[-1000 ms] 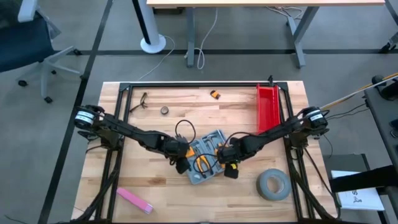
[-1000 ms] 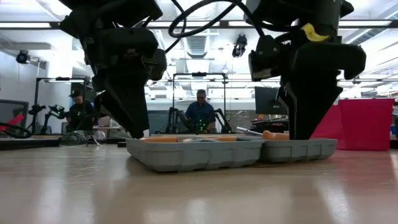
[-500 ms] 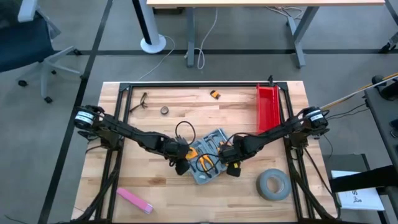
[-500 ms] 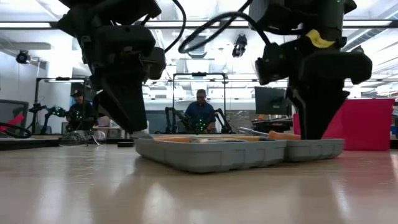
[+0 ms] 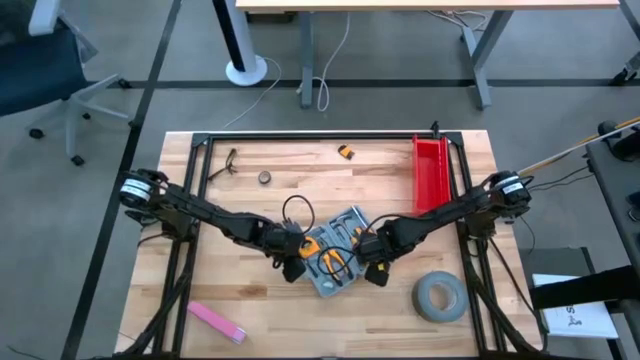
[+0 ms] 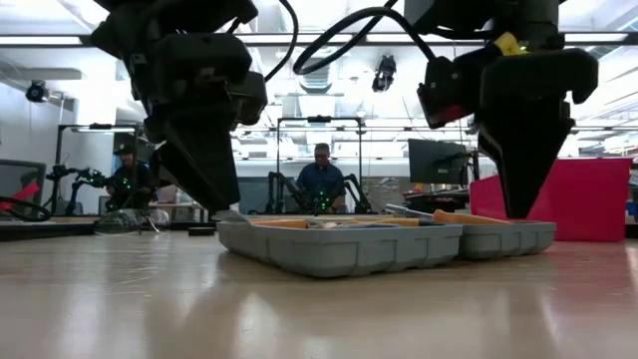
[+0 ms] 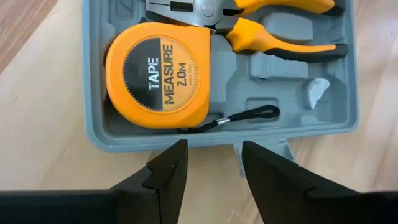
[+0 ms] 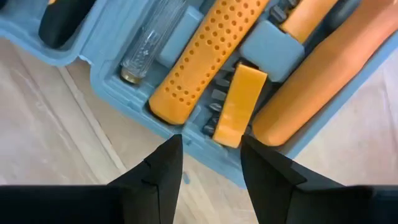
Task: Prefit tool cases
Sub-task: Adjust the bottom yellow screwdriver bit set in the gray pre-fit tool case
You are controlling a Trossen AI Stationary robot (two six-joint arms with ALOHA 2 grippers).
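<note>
The blue-grey tool case [image 5: 328,281] lies open and flat on the table's middle [image 6: 339,247]. One half holds a yellow tape measure [image 7: 158,74] and orange-handled pliers; the other holds orange-handled tools and a bit holder [image 8: 236,102]. My left gripper [image 5: 293,265] is open at the case's left end [image 7: 211,165], by the rim with the small latch tab [image 7: 239,149]. My right gripper [image 5: 377,268] is open over the case's right end [image 8: 210,155], pointing down [image 6: 518,211]. My left gripper meets the rim [image 7: 205,142] of the tape-measure half at the case's left end, with open fingers [image 6: 221,207] slanting down from the table's left. The case lies flat on the table. My right gripper stands over the right half's rim [image 8: 193,140]; I cannot tell whether it touches it.
A red bin [image 5: 430,175] stands at the far right. A grey tape roll [image 5: 438,297] lies near right and a pink flat piece [image 5: 217,322] near left. Small items [image 5: 346,152] [image 5: 264,178] lie toward the far edge. People sit in the room beyond [image 6: 321,179].
The open case has slid a little along the table toward its right edge, staying flat. My left gripper has stayed nearly still at its left end. My right gripper has moved toward the table's right and risen slightly.
</note>
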